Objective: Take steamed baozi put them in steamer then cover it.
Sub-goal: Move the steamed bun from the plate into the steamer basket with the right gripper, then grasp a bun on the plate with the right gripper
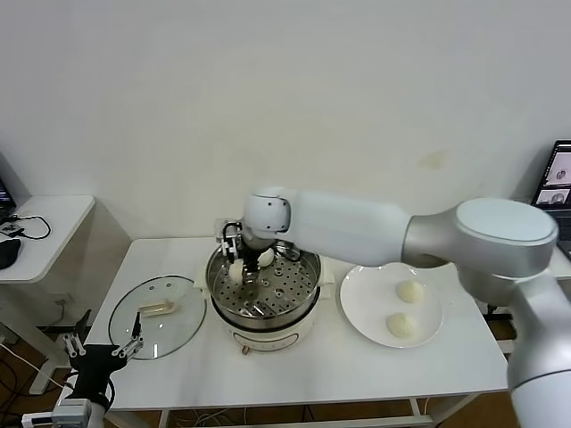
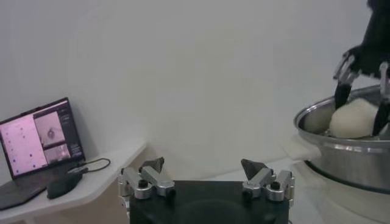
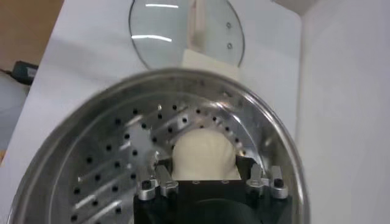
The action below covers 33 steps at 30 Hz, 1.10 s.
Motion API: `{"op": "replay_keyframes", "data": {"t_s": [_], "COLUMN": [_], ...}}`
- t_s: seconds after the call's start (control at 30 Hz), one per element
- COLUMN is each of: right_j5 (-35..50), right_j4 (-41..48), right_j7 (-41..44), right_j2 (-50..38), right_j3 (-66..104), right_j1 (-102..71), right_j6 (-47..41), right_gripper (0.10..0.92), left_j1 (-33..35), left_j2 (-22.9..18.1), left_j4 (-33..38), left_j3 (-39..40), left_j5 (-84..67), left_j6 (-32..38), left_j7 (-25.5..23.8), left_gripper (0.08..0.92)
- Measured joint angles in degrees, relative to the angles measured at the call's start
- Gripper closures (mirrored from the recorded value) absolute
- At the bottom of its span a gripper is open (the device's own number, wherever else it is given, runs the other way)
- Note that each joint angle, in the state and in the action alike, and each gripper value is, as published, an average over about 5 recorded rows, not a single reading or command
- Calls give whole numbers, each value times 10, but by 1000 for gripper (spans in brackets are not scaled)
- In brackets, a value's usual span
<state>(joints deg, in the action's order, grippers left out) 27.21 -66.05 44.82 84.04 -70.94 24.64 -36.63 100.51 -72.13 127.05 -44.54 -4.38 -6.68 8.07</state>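
1. The right gripper (image 1: 239, 270) gripped a baozi (image 3: 204, 155) just above the steamer (image 1: 303, 299) tray.
2. Next move, likely: release it, then fetch a plated bun (image 1: 409, 291).
3. The left gripper (image 2: 204, 176) waited, jaws apart, high at the table's left front edge.

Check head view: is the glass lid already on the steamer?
No. The cover lies flat on the table to the left of the steamer, whose perforated tray is open while the right end effector holds a baozi inside it.
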Motion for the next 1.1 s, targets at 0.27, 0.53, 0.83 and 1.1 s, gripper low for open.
{"op": "replay_keyframes", "data": {"t_s": [0.27,0.53,0.83,1.1], "right_j5": [-7,-7,-3,-18], "right_j4": [29,45,24,-38], "right_j7": [-3,-8,16,71], "right_j2": [19,28,12,-54], "right_j3": [0,5,8,-6], "right_j1": [-11,-18,4,64], "right_j6": [-2,-1,6,35], "right_gripper": [374,313,203,203], "left_j1": [-3,-3,0,0], "left_j2": [1,0,-1,0], "left_j4": [-1,-1,3,7], "left_j3": [0,1,1,1], "left_j5": [-1,-1,-1,-1], "left_j6": [1,1,1,1], "left_j7": [0,0,0,0], "left_gripper": [177,177,177,177]}}
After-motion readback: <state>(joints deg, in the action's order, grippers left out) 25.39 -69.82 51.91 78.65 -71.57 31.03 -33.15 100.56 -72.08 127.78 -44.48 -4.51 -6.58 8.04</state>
